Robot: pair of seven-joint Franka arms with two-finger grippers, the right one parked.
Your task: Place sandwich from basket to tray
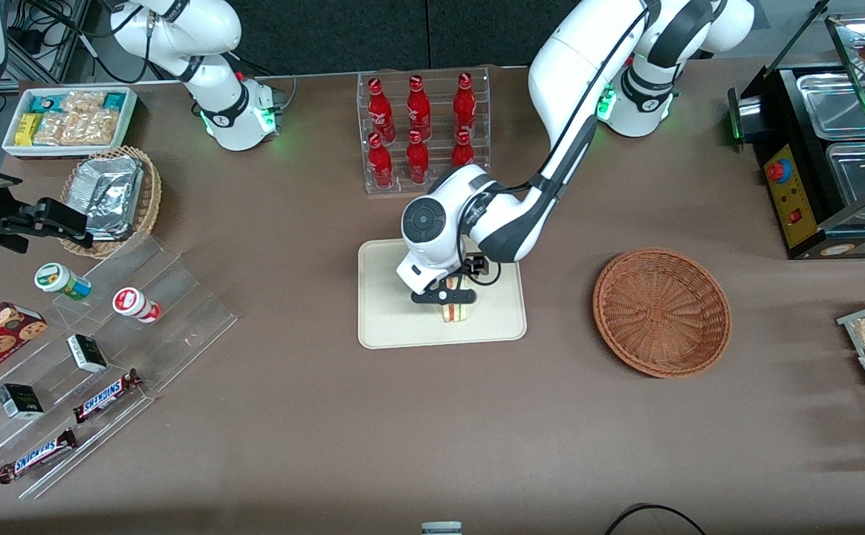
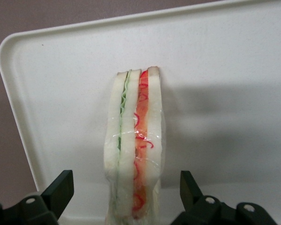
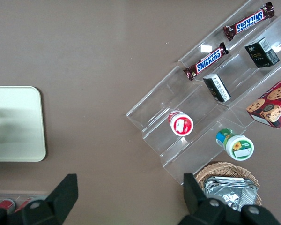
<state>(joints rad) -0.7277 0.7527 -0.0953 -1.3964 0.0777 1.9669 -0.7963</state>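
Observation:
The sandwich (image 1: 455,312) stands on its edge on the cream tray (image 1: 388,327), near the tray's middle. In the left wrist view the sandwich (image 2: 136,140) shows white bread with green and red filling under clear wrap, on the tray (image 2: 61,93). My left gripper (image 1: 445,297) is directly above it and open. Its fingers (image 2: 61,190) stand on either side of the sandwich with a gap at each side, not touching it. The reddish-brown wicker basket (image 1: 661,312) sits beside the tray, toward the working arm's end of the table, with nothing in it.
A rack of red bottles (image 1: 419,130) stands farther from the front camera than the tray. A clear stepped display (image 1: 105,357) with snacks, a tan basket of foil packets (image 1: 113,197) and a white bin (image 1: 68,119) lie toward the parked arm's end. A food warmer (image 1: 826,148) stands at the working arm's end.

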